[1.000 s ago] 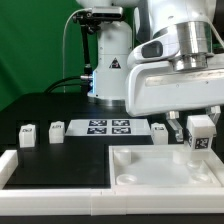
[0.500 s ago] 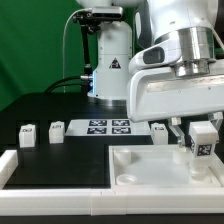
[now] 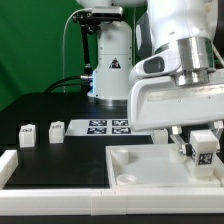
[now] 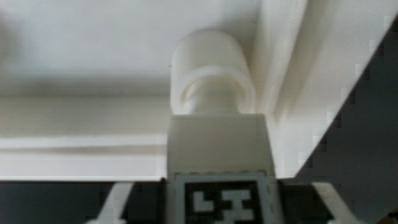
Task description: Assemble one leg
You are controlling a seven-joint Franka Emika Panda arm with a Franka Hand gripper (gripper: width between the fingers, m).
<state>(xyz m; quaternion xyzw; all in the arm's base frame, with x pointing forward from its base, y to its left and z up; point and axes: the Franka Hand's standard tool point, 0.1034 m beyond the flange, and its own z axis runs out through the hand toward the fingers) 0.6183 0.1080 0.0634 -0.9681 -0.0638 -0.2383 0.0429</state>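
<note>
My gripper is shut on a leg, a small white block with a black-and-white tag, and holds it just above the near right corner of the large white tray-like part. In the wrist view the held leg fills the centre, its round peg end pointing at the tray's inner corner, and my gripper grips it at the tag. Two more legs stand on the black table at the exterior view's left.
The marker board lies on the table behind the tray, partly hidden by my arm. A white raised rail runs along the table's front edge. A robot base stands at the back.
My gripper has moved down and toward the exterior view's right with the leg, closer to the tray's corner. The leg behind my gripper is still visible below my arm.
</note>
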